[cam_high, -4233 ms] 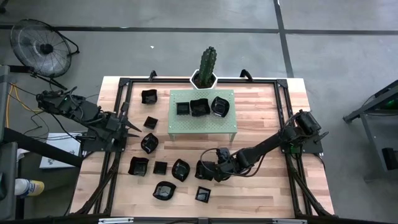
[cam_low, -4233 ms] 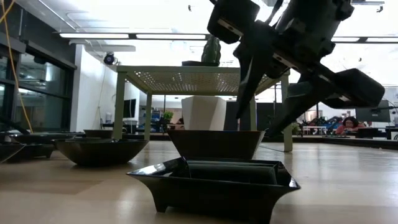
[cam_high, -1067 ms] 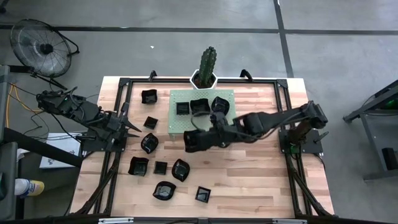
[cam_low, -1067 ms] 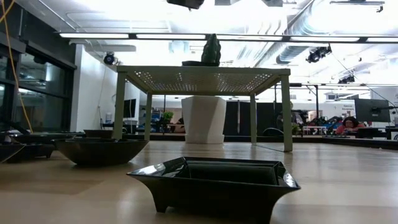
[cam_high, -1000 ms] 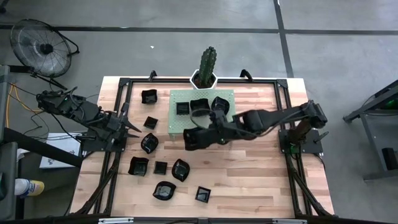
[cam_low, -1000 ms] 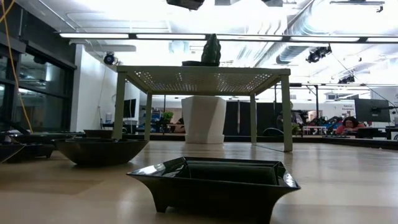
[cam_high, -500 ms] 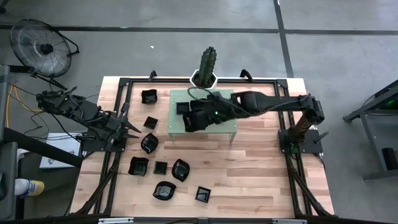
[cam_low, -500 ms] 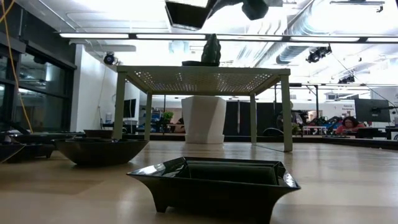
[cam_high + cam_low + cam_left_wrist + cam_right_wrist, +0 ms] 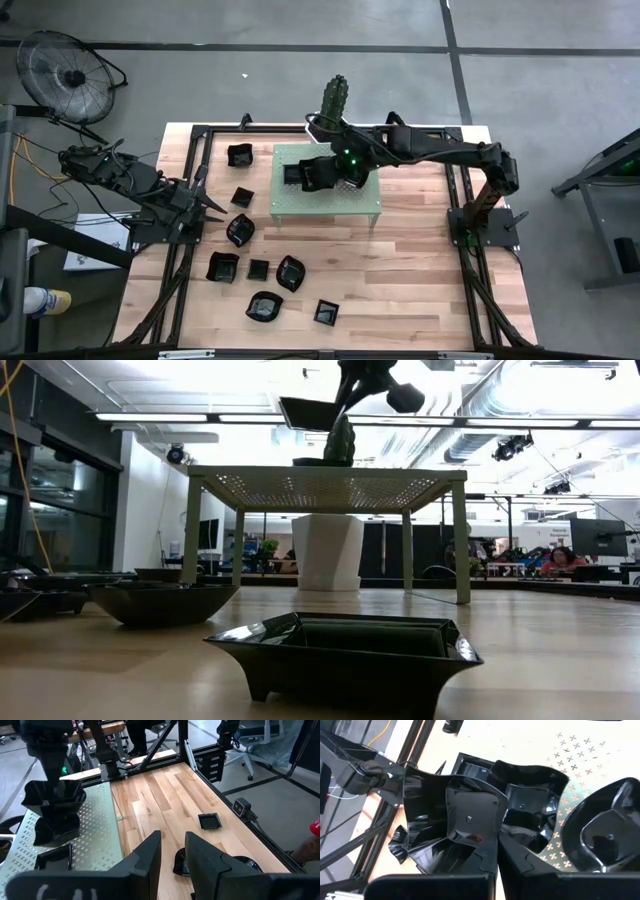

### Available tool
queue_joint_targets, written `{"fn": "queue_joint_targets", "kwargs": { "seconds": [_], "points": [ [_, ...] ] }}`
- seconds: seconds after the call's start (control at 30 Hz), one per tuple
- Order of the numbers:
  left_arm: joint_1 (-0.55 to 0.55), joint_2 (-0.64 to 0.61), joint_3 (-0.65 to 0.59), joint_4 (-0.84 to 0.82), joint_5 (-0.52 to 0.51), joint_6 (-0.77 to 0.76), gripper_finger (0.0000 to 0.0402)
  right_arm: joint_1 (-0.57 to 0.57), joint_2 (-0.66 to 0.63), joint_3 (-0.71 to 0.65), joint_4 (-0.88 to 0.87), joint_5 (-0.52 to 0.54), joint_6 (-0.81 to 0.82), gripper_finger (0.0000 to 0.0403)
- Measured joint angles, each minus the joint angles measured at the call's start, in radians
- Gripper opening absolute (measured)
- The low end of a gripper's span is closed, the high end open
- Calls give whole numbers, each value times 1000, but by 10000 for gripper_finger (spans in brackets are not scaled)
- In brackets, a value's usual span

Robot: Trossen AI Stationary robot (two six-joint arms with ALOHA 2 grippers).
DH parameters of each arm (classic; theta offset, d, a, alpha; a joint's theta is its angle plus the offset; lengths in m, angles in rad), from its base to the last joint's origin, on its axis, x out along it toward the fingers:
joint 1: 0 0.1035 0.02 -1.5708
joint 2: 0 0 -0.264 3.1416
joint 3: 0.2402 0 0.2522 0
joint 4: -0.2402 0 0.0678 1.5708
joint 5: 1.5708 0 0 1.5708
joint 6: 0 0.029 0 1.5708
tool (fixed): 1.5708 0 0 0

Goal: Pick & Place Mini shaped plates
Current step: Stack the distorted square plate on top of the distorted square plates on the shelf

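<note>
1. Left pincer [image 9: 172, 851] is idling near the tabletop's [image 9: 420, 270] left edge, jaws parted a little, gripping nothing.
2. Right pincer [image 9: 335, 172] is clamping a black plate [image 9: 310, 412] by its rim, carrying it over the green stand [image 9: 362, 203]: place step.
3. Next move is likely needing a lowering onto the wavy plate [image 9: 532, 812] on the stand, then release.
4. Landing spot is hard to judge: the carried plate is blocking the right wrist view.
5. Loose plates [image 9: 258, 269] are waiting on the tabletop.

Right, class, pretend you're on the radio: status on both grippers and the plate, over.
Right gripper shut on a black plate, above the green stand. Left gripper idle at table's left side. Plates on stand right beneath it.
</note>
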Motion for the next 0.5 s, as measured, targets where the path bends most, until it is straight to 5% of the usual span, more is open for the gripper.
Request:
{"fn": "queue_joint_targets", "kwargs": {
  "seconds": [0.5],
  "points": [
    [0,0,0,0,0,0,85,-88,0,-1,-46,-45,-59,0]
  ]
}}
